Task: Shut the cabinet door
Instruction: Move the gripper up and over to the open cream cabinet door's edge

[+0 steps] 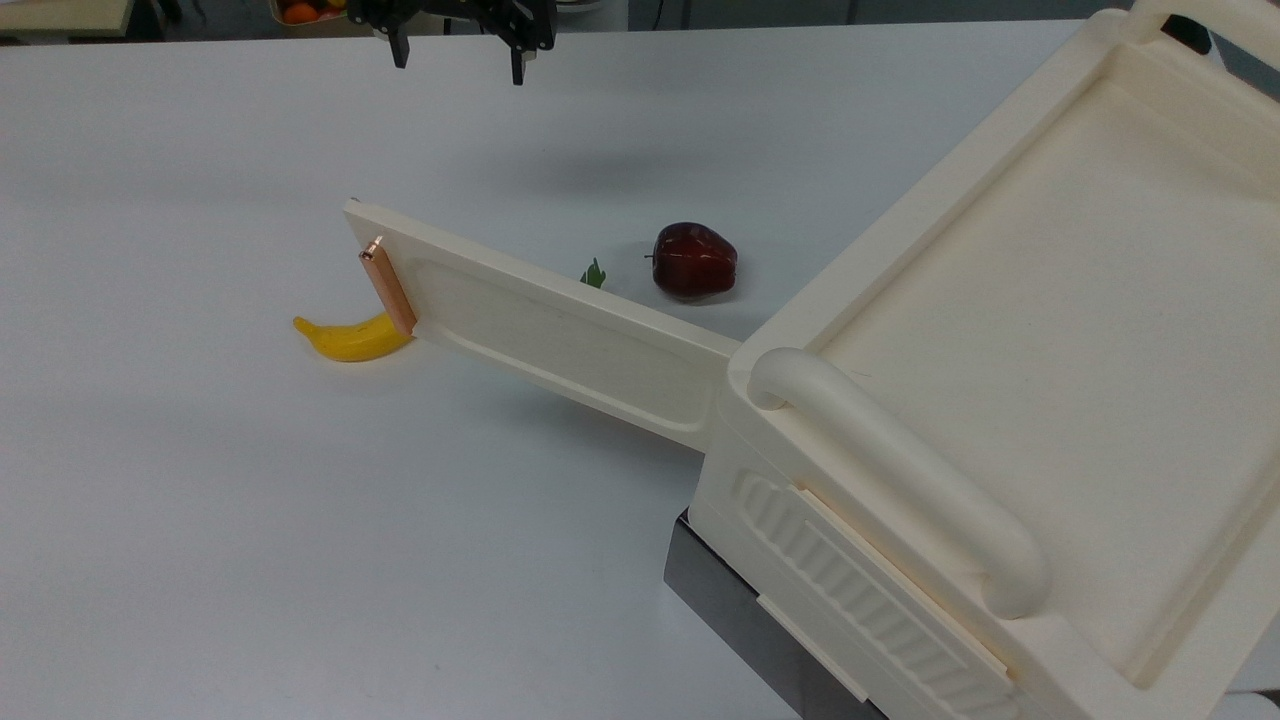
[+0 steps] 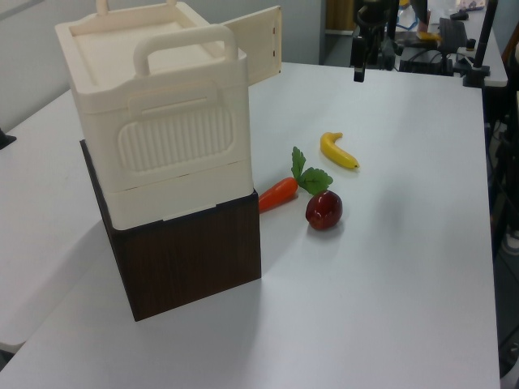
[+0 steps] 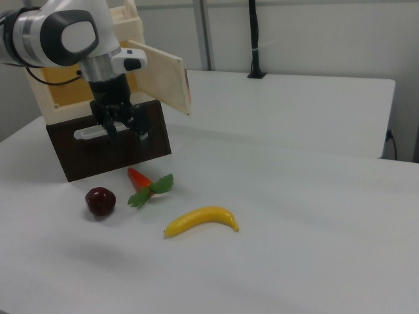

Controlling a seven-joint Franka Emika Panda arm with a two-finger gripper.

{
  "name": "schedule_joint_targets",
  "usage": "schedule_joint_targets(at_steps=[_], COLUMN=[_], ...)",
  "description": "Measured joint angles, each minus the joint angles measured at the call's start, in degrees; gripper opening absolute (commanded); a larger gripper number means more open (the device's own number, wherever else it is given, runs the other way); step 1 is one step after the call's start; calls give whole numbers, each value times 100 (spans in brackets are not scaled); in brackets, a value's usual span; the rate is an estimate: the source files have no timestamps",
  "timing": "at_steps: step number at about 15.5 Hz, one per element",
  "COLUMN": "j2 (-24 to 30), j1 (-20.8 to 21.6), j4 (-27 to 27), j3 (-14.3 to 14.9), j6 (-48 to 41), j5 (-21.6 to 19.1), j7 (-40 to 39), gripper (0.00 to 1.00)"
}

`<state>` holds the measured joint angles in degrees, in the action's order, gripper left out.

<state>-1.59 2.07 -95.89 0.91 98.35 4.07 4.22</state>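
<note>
Seen in the top view from left to right: a white tabletop (image 1: pixel 200 500) spreading across the scene; at the far edge, above the table, the black two-finger gripper (image 1: pixel 459 58) hanging with its fingers spread wide apart and holding nothing, well clear of everything below. Nearer and slightly to the left, a curved yellow banana (image 1: pixel 350 338) lying on the table, its right end hidden behind the free end of the cabinet door (image 1: pixel 560 335), a long flat cream rectangular panel with a recessed inset, swung wide open and standing out from the cabinet toward the top view's left. Fixed at that free end, a short copper-coloured bar handle (image 1: pixel 388 285). Beyond the door, a green leafy tip (image 1: pixel 594 273) peeking over its top edge, and just right of it a dark red apple (image 1: pixel 694 261) resting on the table. At the top view's right, hinged to the door, the cabinet (image 1: pixel 1050 330), a large cream plastic box-like unit with a recessed tray top, a thick rounded cream bar handle (image 1: pixel 900 480), a ribbed side panel (image 1: pixel 850 590) and a dark base (image 1: pixel 720 600) beneath. In the left view, an orange carrot with green leaves (image 2: pixel 280 193) lying between the cabinet and the apple, banana farther off. In the right view, the gripper hanging in front of the cabinet's dark base, below the open door.
</note>
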Motion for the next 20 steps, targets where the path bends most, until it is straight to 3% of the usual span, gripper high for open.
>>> schedule_joint_targets(at_steps=[5, 7, 9, 10, 11, 17, 20], j2=[-40, -39, -39, -39, -39, -39, -86], j1=[0, 0, 0, 0, 0, 0, 0], j4=[-3, -2, -2, -2, -2, -2, 352], j3=[0, 0, 0, 0, 0, 0, 0], j6=[0, 0, 0, 0, 0, 0, 16], j5=[0, 0, 0, 0, 0, -1, -1], j7=[0, 4, 4, 5, 5, 15, 62], gripper=[99, 73, 35, 10, 0, 0, 0])
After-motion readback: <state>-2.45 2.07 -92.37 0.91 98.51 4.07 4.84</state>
